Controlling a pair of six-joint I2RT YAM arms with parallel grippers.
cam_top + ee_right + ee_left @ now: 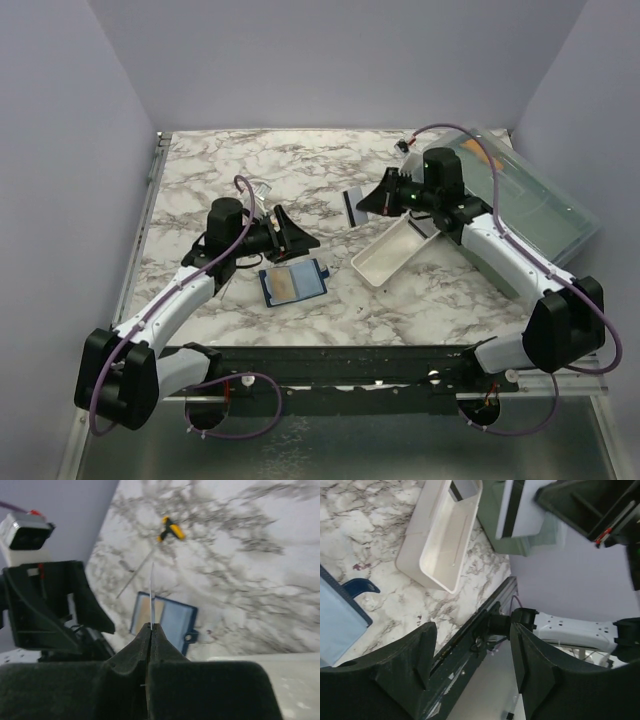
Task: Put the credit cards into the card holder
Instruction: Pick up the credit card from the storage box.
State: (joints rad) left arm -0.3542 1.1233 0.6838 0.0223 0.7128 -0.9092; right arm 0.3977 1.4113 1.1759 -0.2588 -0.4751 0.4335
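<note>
Soft, even light fills the overhead view; the white-and-grey marbled tabletop (240,170) is bright, with only faint shadows. The right wrist view is blurred: the thin pale card (151,596) pinched in the black right gripper (151,627) is a hazy sliver. The left wrist view is sharper, its foreground dim.

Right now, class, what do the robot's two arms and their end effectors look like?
The left arm and right arm have white shells between bulky black joints; a purple cable loops along each. The left end effector and right end effector are matt black, each with two angular wedge-shaped fingers.
</note>
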